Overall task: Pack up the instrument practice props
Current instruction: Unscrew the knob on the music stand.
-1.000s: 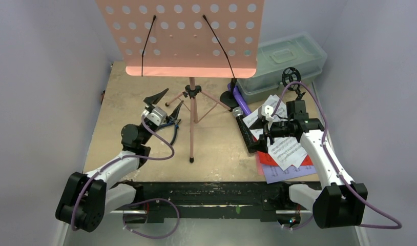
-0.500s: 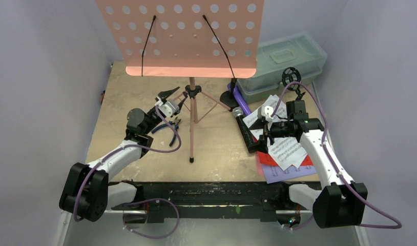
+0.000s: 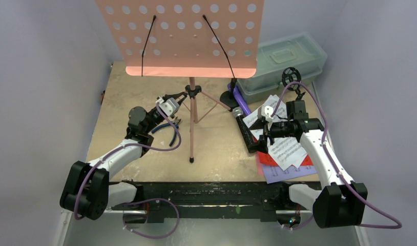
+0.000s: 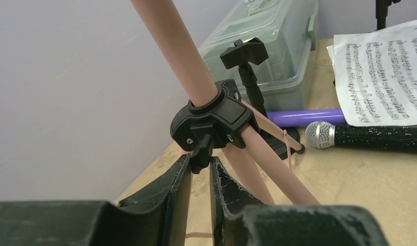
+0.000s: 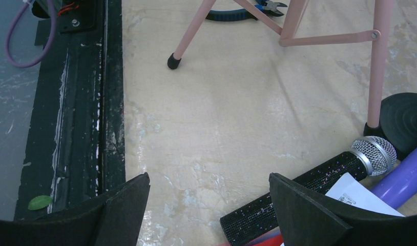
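ok, far left we have the left gripper, fingers drawn almost together on the clamp knob of the black collar. we read it as a pinch. the knob sits right at the tips, dead ahead. the collar rides the pole of the pink music rack, which stands upright mid-table, so the left arm is clearly nearer. one rack, three legs, one perforated panel. one pair of pliers lies by the legs. next come two black mic supports: one round-based, one by the box. one purple tube and one black mic. the right gripper is spread wide, holding nothing, just above the black mic, whose long axis runs near-to-far. sheets are stacked at right: white, red, lavender. one lidded box sits at the far right.
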Robot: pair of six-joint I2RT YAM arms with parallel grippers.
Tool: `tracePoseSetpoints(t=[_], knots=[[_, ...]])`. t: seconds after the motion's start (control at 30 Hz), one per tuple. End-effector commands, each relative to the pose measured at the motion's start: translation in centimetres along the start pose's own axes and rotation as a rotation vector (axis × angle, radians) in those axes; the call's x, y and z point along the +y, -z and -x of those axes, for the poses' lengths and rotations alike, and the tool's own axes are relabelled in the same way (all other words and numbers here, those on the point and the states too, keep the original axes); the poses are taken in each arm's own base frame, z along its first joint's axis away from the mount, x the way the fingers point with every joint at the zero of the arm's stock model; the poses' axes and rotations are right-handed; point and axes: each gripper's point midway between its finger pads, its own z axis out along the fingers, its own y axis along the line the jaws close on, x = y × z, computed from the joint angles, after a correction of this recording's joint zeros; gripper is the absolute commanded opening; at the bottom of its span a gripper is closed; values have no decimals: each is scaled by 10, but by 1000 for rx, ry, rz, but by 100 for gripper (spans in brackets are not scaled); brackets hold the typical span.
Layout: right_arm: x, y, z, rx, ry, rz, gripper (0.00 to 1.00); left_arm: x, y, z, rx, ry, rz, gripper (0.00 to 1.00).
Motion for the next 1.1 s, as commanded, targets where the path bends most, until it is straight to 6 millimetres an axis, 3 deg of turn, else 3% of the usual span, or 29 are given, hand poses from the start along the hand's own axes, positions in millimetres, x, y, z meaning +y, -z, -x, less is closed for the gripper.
tracePoseSetpoints(t=[0.0,0.17,0.3,0.57,1.07], knots=[[1,1,6,-17,18,8,90,4,-6,23,-68,74,0,15],[1,1,5,-16,17,9,90,5,-5,26,-72,260,44,2],[1,1,5,-14,16,9,90,10,-4,28,-71,508,120,1],[1,1,4,-14,13,12,91,17,-14,7,85,969,262,9],[2,1,3,-9,12,20,91,13,-15,29,44,1437,303,29]])
